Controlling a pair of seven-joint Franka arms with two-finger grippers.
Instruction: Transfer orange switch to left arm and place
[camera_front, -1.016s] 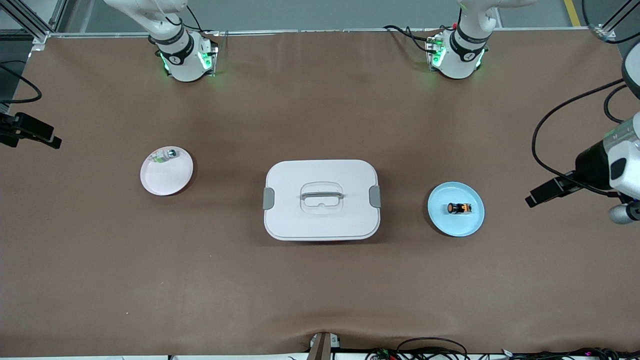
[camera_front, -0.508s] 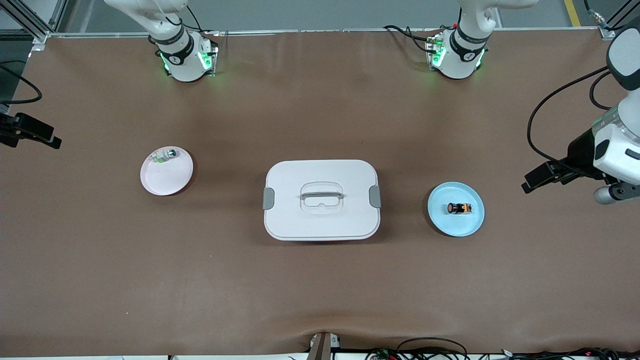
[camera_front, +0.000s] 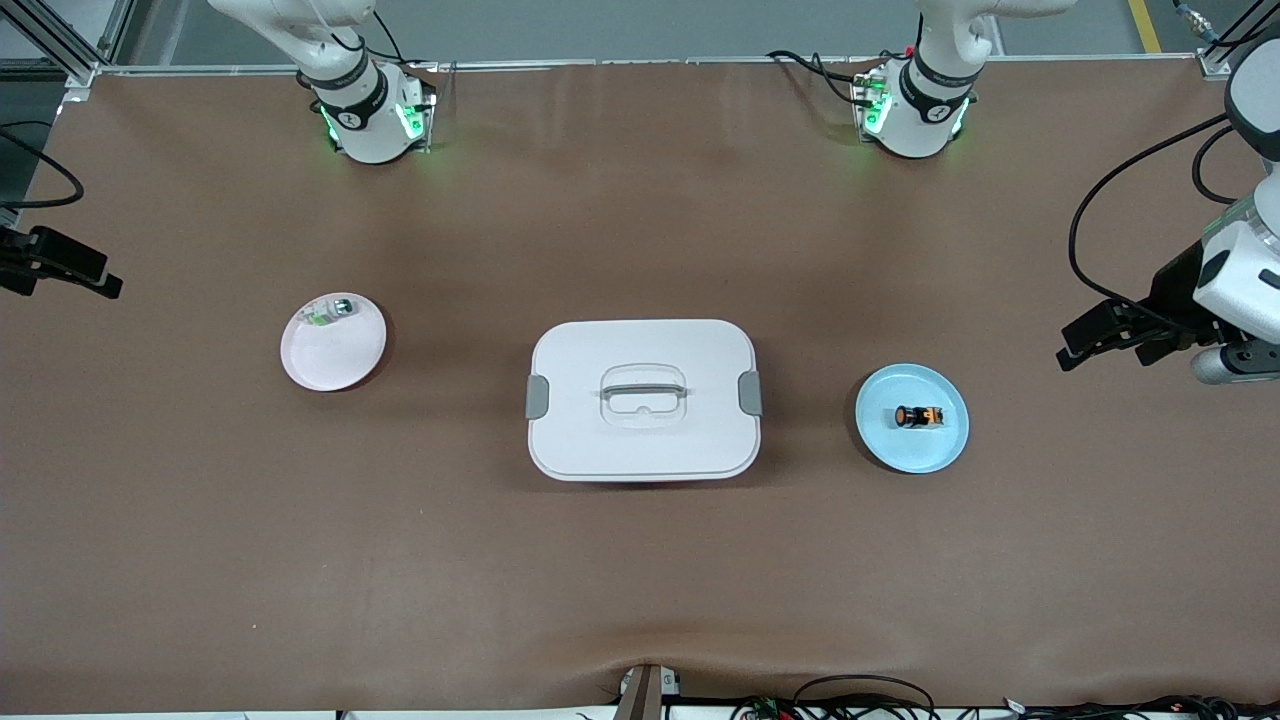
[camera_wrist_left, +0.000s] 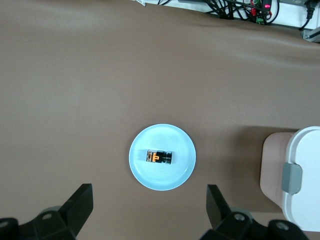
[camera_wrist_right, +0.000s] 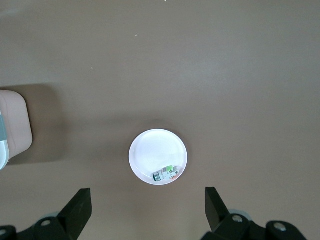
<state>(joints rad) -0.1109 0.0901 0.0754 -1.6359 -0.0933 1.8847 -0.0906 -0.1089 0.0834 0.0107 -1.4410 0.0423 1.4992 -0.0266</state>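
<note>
1. The left gripper (camera_wrist_left: 147, 212) hung high in the air at the left arm's end of the table, its fingers (camera_wrist_left: 80, 202) spread wide apart with nothing between them; its wrist view looked straight down at the blue plate (camera_wrist_left: 180, 172).
2. In the front view, the left gripper (camera_front: 1100, 335) showed up at the edge of the table, toward the left arm's end from the blue plate (camera_front: 940, 450).
3. The right gripper (camera_wrist_right: 145, 212) was also up high, fingers (camera_wrist_right: 79, 205) spread wide and empty, above the pink plate (camera_wrist_right: 150, 150); its black fingers showed at the left edge in the front view.
4. The orange switch (camera_front: 919, 416) lay on its side in the middle of the blue plate, untouched; in the left wrist view it (camera_wrist_left: 159, 157) sat well clear of the fingers.
5. The box (camera_front: 643, 400) stood closed on the table (camera_front: 640, 580) between the two plates, its lid handle (camera_front: 642, 389) flat and a grey clip (camera_front: 750, 392) at each end.
6. The pink plate (camera_front: 330, 360) lay toward the right arm's end, with a small silver-and-green part (camera_front: 330, 312) resting at its rim.
</note>
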